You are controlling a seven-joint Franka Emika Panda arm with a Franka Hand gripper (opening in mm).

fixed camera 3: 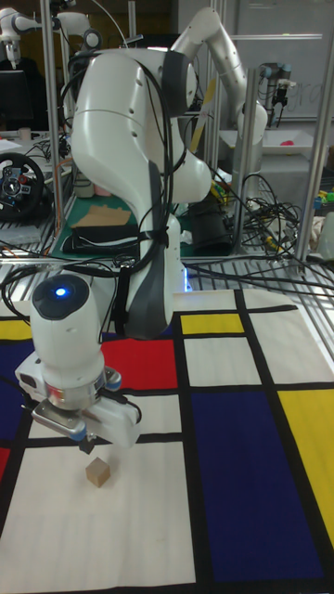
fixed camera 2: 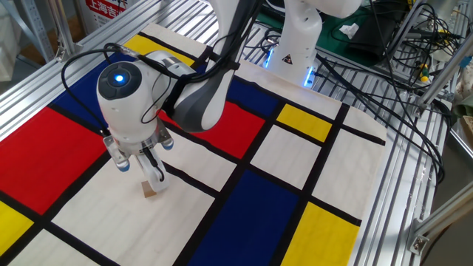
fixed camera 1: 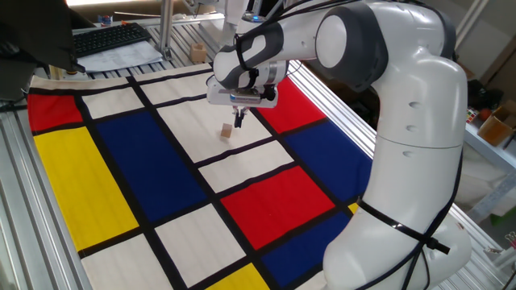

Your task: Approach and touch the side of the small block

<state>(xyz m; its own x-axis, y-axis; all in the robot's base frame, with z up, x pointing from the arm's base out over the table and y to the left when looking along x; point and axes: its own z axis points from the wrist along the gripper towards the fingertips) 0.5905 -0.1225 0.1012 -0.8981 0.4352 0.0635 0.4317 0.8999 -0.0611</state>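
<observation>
1. Block: a tiny plain wooden cube, light brown, with matt faces and sharp edges. It rests on a white rectangle of the cloth, near that panel's middle in one fixed view.
2. End effector: a dark narrow tip under a glossy white, rounded wrist housing with a glowing blue ring on top. In the other fixed view the tip comes down right at the block's upper edge; in the tall fixed view it sits just above and beside the cube. Actual contact cannot be told from any view, but the fingers are shut.
3. Cloth: a flat fabric sheet printed with red, blue, yellow and white rectangles divided by black bands, smooth and nearly uncreased.
4. Bench: ribbed aluminium profile rails, bare along the cloth's edges.
5. Arm: smooth white moulded shells with grey joint bands, curving over the cloth; thin black cables run along it.
</observation>
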